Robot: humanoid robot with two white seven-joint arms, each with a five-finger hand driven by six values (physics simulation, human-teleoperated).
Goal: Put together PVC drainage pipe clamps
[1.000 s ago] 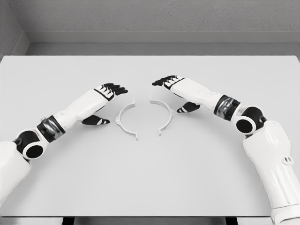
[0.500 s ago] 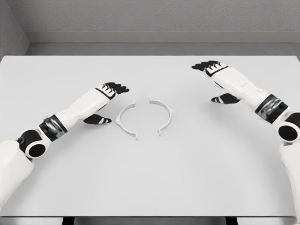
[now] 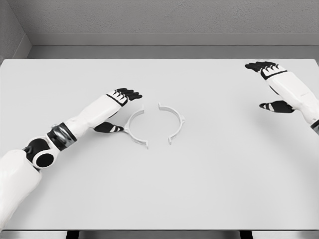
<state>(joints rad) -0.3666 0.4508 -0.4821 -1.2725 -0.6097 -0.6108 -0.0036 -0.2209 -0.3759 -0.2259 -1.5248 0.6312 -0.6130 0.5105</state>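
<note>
Two white half-ring clamp pieces lie on the grey table, facing each other with a gap between them. The left clamp half curves open to the right; the right clamp half curves open to the left. My left hand is open, its fingers above and its thumb below the left half's outer edge, close to it or just touching. My right hand is open far off at the table's right side, holding nothing.
The table's back edge is separated from a grey wall by a strip of floor. Nothing else lies on the table besides the two clamp halves.
My right hand has swung away from the right clamp half to the far right of the table. My left hand has edged right, closer to the left half. The clamp halves have not moved.
</note>
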